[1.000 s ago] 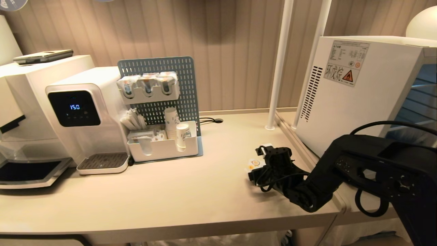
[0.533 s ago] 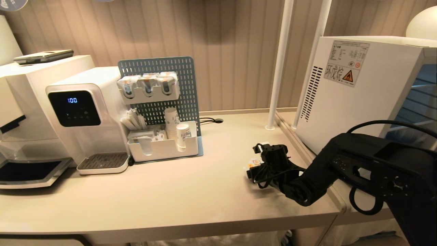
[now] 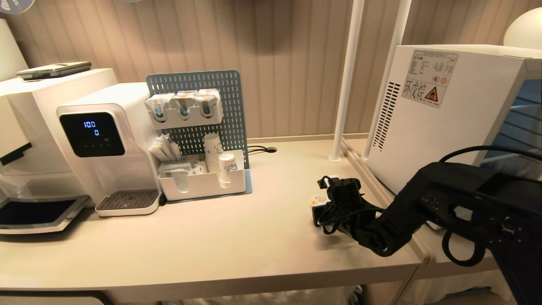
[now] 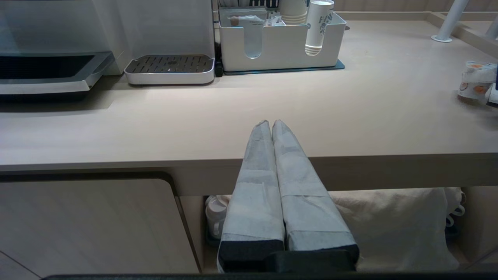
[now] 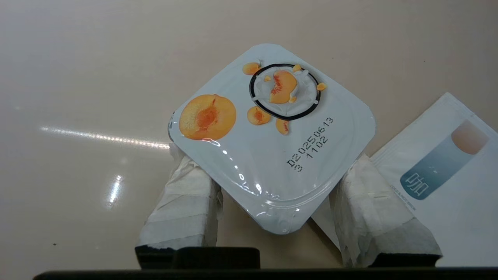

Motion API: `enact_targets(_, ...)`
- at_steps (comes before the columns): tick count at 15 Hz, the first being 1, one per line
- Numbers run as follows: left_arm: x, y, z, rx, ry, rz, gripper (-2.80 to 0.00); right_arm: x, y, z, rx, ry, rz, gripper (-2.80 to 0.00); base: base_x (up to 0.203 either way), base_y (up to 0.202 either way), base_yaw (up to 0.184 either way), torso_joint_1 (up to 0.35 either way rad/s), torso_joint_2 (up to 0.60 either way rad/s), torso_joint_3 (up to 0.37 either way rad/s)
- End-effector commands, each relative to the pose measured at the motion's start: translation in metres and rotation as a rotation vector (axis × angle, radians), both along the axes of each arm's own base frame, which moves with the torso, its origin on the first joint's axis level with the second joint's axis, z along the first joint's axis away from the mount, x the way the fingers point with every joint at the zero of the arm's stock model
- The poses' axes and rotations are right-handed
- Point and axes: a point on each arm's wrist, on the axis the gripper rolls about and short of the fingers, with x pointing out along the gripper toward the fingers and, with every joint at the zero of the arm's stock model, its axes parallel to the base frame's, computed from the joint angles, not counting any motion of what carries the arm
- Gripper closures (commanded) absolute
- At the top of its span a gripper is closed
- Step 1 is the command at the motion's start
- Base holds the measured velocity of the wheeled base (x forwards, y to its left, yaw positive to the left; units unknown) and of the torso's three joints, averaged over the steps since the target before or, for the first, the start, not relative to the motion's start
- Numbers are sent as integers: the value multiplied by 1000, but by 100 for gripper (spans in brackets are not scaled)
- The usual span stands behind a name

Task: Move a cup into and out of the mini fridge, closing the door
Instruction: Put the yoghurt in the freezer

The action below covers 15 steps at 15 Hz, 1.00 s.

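The cup (image 3: 318, 199) stands on the beige table (image 3: 233, 237), left of the mini fridge (image 3: 440, 123). My right gripper (image 3: 322, 208) reaches down over it. In the right wrist view the taped fingers (image 5: 183, 206) run under the two sides of the peach-printed foil lid (image 5: 272, 136), with the right gripper (image 5: 270, 165) shut on the cup. The door (image 3: 523, 114) shows edge-on at the far right; I cannot tell how it stands. My left gripper (image 4: 271, 122) is shut and empty, parked at the table's front edge, and the cup (image 4: 476, 79) lies far to its right.
A white sachet (image 5: 439, 163) lies flat beside the cup. A water dispenser (image 3: 101, 140) and a white organiser with paper cups (image 3: 203, 182) stand at the back left. Two white poles (image 3: 345, 84) rise beside the fridge, which sits on a raised ledge (image 3: 372, 182).
My right gripper's jaws have come in from wide open to the cup's sides, and the hand has hardly moved. The left arm has stayed still.
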Motion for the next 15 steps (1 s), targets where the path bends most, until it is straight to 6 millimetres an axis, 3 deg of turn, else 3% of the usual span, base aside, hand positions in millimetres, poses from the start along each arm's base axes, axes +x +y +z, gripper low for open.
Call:
enact_targets(1, 0, 0, 0, 0, 3, 0, 0, -13, -5, 27, 29, -31, -5, 0, 0, 0, 0, 0, 0, 0)
enact_targets(5, 0, 0, 0, 0, 3, 0, 0, -63, -28, 73, 44, -91, -32, 0, 0, 0, 0, 0, 0, 0)
enact_targets(9, 0, 0, 0, 0, 3, 0, 0, -126, -60, 123, 10, -245, -223, 0, 0, 0, 0, 0, 0, 0)
enact_targets(12, 0, 0, 0, 0, 3, 0, 0, -184, -98, 179, 23, -425, -382, 0, 0, 0, 0, 0, 0, 0)
enact_targets(15, 0, 0, 0, -3, 3, 0, 0, -248, -151, 222, -25, -561, -685, 0, 0, 0, 0, 0, 0, 0)
